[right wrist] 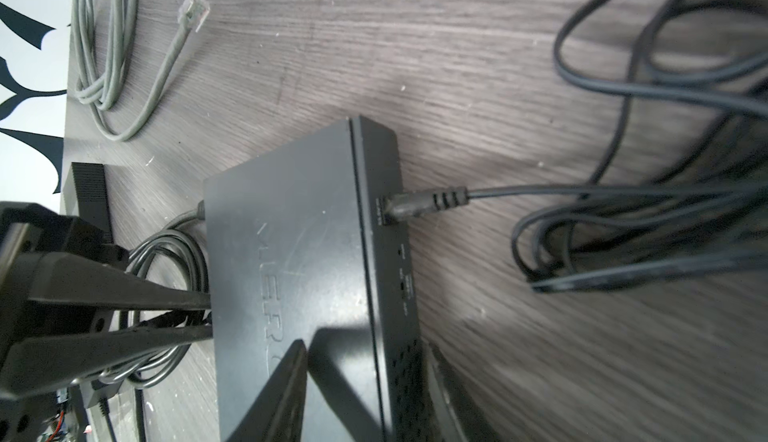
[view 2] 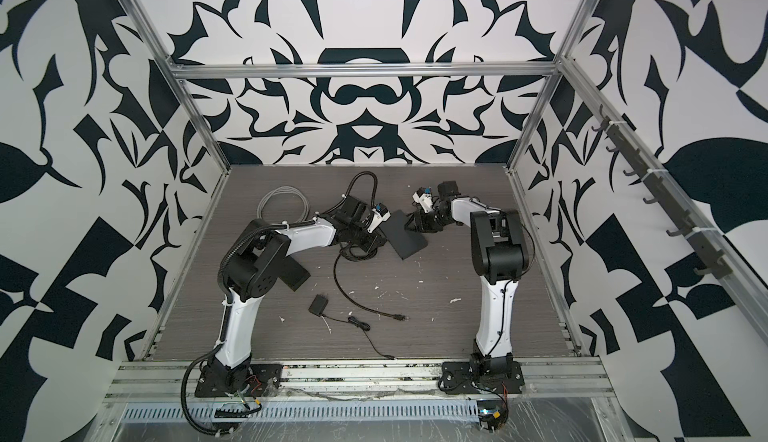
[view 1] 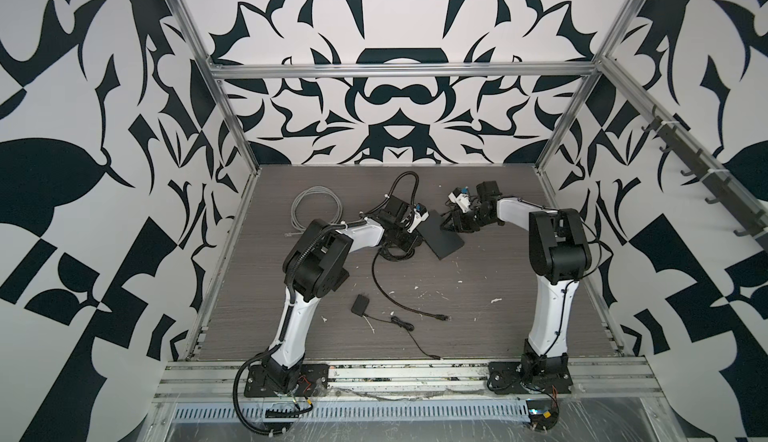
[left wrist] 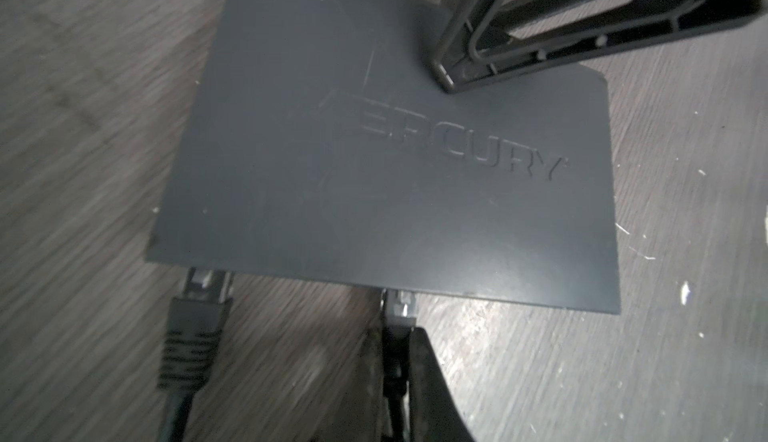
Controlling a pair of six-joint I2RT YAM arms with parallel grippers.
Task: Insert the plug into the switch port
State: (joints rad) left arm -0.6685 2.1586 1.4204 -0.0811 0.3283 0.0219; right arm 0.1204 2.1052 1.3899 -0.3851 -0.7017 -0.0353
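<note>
Heads up, the bit you'd most want to see is hidden: no view shows the ports themselves. The switch lies flat with its port face tucked under the lid edge, so I can't tell how deep the plug sits. The left wrist view is pretty soft too, and the embossed MERCURY on the lid nearly loses its first letter. In both top views the left arm's wrist and camera cover the spot where plug meets switch. There the switch is just a dark slab near the middle of the frame. The left end effector is pinched down narrow on the tail of the clear plug. The plug's nose is right at the switch's port edge, touching it or just inside. A second plug with a black boot sits at the same edge, apart from those fingers. The right end effector is roughly half open and straddles a corner of the switch. One finger is over the lid, the other beside the vented side wall. Both run off the frame, so I can't tell if it's actually clamping. A round power plug is stuck into that side wall. On the bench a grey network cable lies coiled, well apart from the switch.
</note>
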